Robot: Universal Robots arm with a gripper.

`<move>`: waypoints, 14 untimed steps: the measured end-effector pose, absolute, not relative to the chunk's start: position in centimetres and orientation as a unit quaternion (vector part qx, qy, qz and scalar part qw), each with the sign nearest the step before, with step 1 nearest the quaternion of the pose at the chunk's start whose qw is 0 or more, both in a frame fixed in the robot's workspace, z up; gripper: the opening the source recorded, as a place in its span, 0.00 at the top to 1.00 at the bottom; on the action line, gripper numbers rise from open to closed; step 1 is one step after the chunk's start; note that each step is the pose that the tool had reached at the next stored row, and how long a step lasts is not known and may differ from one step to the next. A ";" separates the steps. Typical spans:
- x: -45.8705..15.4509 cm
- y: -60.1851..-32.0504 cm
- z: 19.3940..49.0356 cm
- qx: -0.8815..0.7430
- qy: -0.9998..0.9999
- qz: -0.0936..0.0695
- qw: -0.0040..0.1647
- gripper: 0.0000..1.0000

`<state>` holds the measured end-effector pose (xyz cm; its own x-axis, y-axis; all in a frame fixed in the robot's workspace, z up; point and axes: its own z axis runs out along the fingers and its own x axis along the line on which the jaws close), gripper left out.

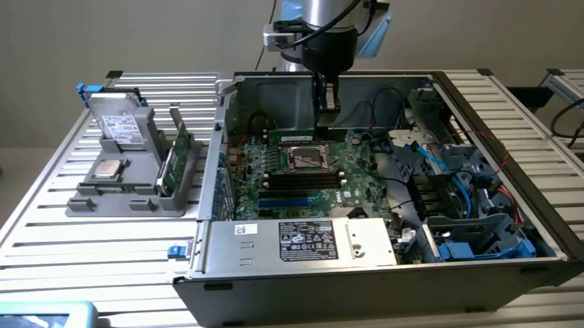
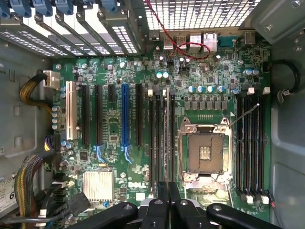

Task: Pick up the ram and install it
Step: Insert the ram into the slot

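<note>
The ram (image 1: 306, 134) is held edge-down over the board (image 1: 357, 149), above the bank of slots between the socket (image 1: 308, 158) and the blue slot. Its top edge is pinched by the gripper (image 1: 323, 121), whose fingers (image 2: 162, 202) are pressed together on it. If it is lowered tilted or off the line of the slots (image 2: 155, 138), contacts could be bent or a latch struck. If so thin a grip slips, the socket could be hit. At the exterior view's right, cables (image 1: 415, 147) could be snagged. The ram is seen as a long, thin, level green strip.
</note>
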<state>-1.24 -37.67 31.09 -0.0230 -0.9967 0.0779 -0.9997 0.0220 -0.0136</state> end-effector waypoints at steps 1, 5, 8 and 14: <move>-1.2 -37.7 31.0 0.699 -0.714 0.032 0.023 0.88; -1.2 -37.7 30.7 0.699 -0.714 0.032 0.023 0.88; -1.2 -37.9 30.6 0.699 -0.715 0.032 0.023 0.88; -1.2 -38.6 30.2 0.699 -0.715 0.032 0.023 0.88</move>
